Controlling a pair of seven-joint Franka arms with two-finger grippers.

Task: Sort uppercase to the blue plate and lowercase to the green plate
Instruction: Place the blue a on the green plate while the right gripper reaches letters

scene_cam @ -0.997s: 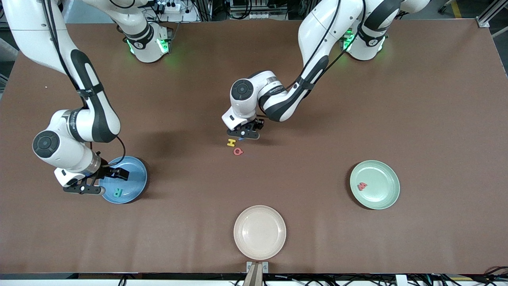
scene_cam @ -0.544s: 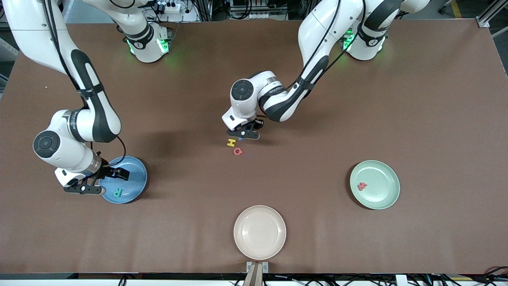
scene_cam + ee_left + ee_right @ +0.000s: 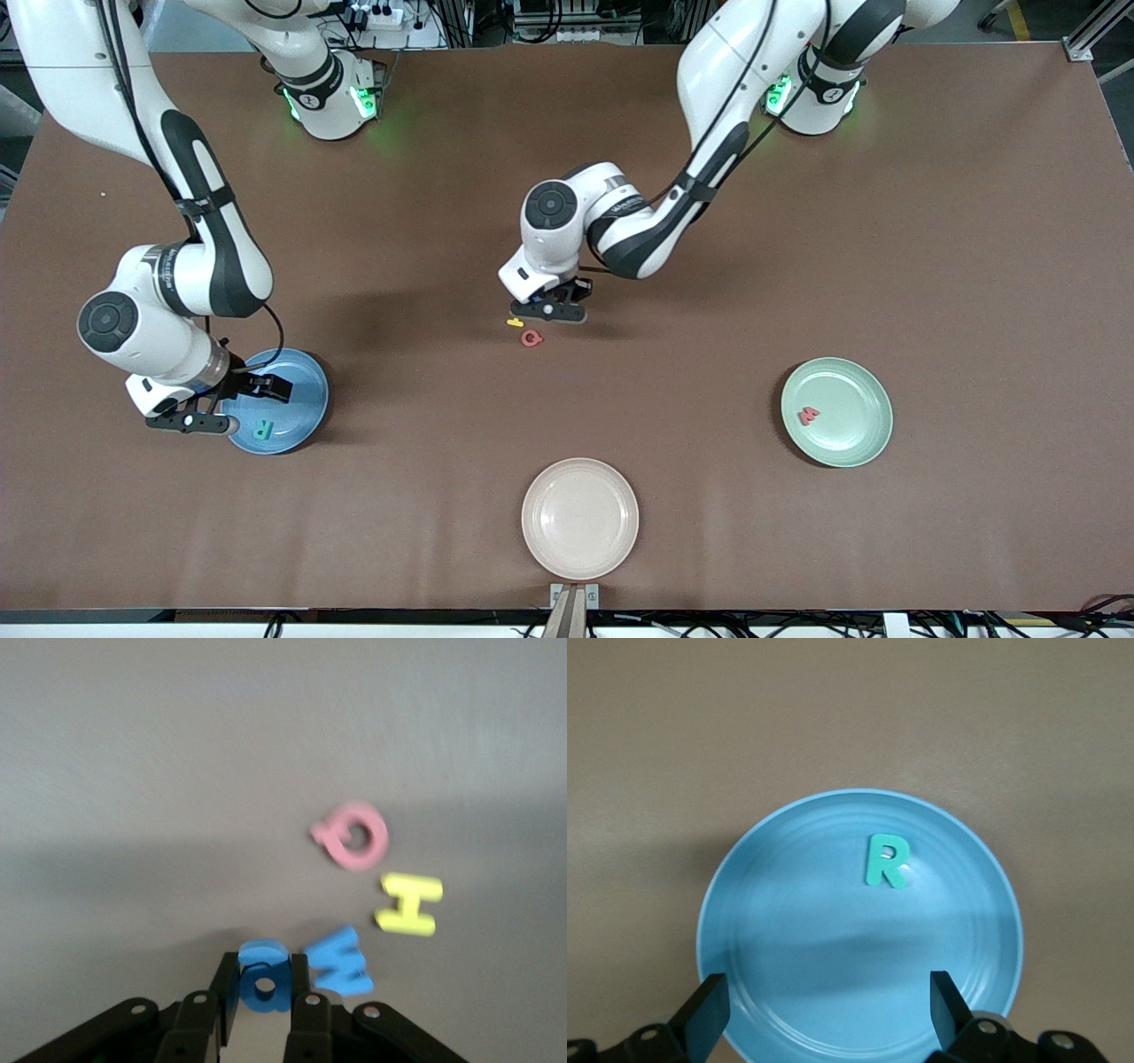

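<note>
Blue a (image 3: 263,981) pinched in left claw (image 3: 264,1010), M (image 3: 340,962) beside

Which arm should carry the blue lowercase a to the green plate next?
Left. The left gripper is already shut on the blue a mid-table, and the green plate lies toward its end. The right gripper hangs open over the blue plate.

Brown table (image 3: 930,221) — three plates, perhaps six letters.
</note>
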